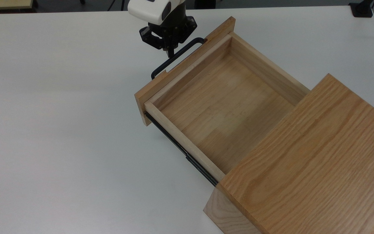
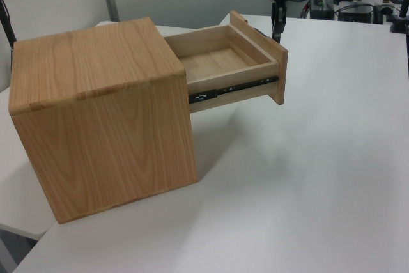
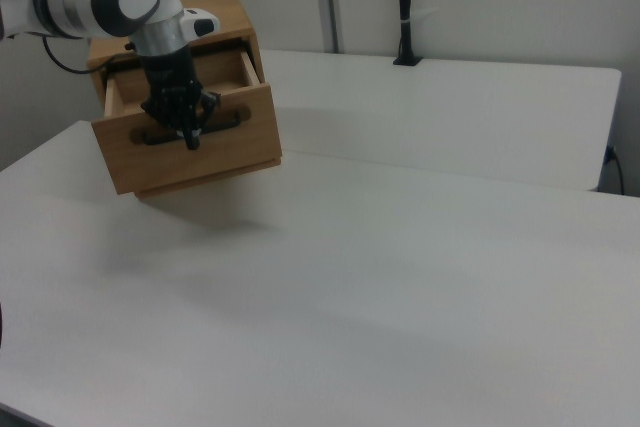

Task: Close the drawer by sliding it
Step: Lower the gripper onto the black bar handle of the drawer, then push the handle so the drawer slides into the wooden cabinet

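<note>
the drawer point(image 1: 219, 107) stands far out of the cabinet point(image 1: 310, 162) on the table point(image 1: 60, 130), so we must push its front panel inward. our claw point(image 1: 170, 52) hangs just before the handle point(image 1: 176, 57), fingers pointing down and pressed together, clenched on nothing. whether it touches the handle we cannot tell.

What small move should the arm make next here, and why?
Probably ease on toward the front panel and press it toward the cabinet. The drawer stands well out on its rails, and the gripper hangs right at the black handle, its fingers together, so pushing looks likelier than grasping.
</note>
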Controlling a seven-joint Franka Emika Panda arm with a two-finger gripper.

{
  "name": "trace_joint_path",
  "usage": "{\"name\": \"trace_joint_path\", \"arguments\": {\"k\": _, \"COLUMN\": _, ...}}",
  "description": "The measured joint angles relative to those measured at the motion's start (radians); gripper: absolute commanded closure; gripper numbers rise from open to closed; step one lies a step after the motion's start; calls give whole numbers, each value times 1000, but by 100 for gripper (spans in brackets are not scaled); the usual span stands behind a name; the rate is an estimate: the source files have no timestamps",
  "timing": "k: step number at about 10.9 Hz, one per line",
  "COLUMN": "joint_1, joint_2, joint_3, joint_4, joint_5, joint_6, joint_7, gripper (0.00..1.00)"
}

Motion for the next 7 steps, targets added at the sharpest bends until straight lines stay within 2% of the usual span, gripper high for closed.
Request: {"name": "trace_joint_path", "arguments": {"k": 7, "joint_1": 18, "joint_2": 14, "joint_3": 21, "joint_4": 1, "joint_5": 0, "joint_6": 197, "joint_7": 374, "gripper": 100}}
